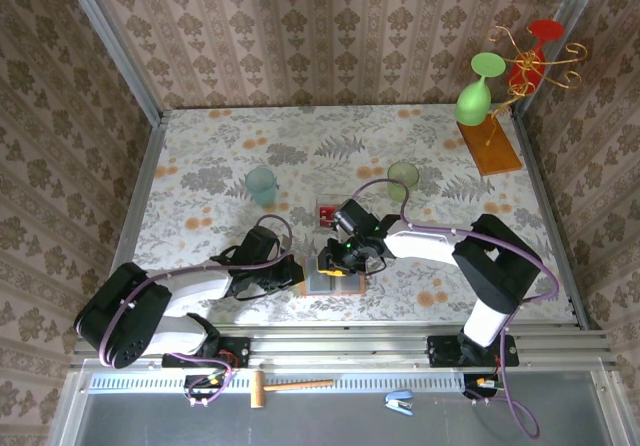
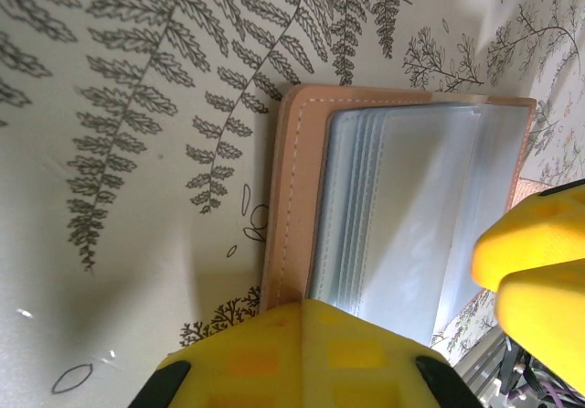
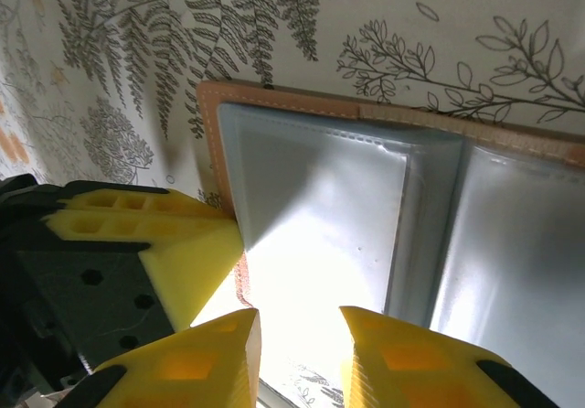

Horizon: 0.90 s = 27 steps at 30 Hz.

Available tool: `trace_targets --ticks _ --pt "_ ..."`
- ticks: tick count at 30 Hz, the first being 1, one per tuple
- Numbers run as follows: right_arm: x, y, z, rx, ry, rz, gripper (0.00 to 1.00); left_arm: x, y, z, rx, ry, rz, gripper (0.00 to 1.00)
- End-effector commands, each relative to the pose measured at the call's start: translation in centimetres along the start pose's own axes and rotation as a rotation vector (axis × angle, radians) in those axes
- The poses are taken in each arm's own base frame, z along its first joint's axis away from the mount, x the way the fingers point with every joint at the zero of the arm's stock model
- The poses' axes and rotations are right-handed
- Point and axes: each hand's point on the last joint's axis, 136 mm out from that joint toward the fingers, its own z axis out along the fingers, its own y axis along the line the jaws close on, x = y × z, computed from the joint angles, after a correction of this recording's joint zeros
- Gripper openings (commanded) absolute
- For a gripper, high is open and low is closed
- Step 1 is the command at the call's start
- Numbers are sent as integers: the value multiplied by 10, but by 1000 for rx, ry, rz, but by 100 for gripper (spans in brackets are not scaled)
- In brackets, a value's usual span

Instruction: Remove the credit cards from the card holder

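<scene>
step in hand: pulling cards out, judged partway. the small tan-brown leather card holder [image 1: 338,282] with grey-blue inner pockets is laid open flat on the floral-patterned table [image 1: 200,156], at the near edge between the two arms. one small red plastic credit card [image 1: 327,214] is seen lying on the table just beyond the card holder, so at least one is judged to be out. the left gripper [image 2: 311,358] is closed, its yellow tip set on the card holder's leather border; whether leather is pinched or only pressed down cannot be told. the right gripper [image 3: 297,335] is held over the pocket stack with its yellow fingers a little apart, and nothing is seen between them.

next move, as judged: the right fingers are to be lowered to the lip of a pocket with a card in it, and the card edge nipped and slid out along the sleeve while the holder is pinned by the left. a shallow, exact pinch is called for by thin cards in slick sleeves.

hard to make out: the pockets are washed out by glare in the right wrist view. no card colour is made out inside them in either wrist view, so the number of cards left cannot be told. the holder's near edge is cut off behind the fingers, and in the top view it is partly covered by both grippers.
</scene>
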Motion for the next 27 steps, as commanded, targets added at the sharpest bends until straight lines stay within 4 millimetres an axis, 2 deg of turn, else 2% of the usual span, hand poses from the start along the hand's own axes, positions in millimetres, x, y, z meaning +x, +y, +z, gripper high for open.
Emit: trace_targets --ticks 1,8,13,19,27 --pt "7 0 7 -11 34 9 28 6 10 1 -31 5 -8 6" --pt "8 -1 12 -12 45 7 28 6 11 1 -34 5 -8 6" --pt "9 -9 14 22 48 11 28 6 11 1 -35 4 -8 6" --pt "9 -21 13 75 37 17 28 7 15 1 -47 7 -9 6" --pt "9 -26 10 93 21 17 28 8 18 4 -55 16 -10 6"
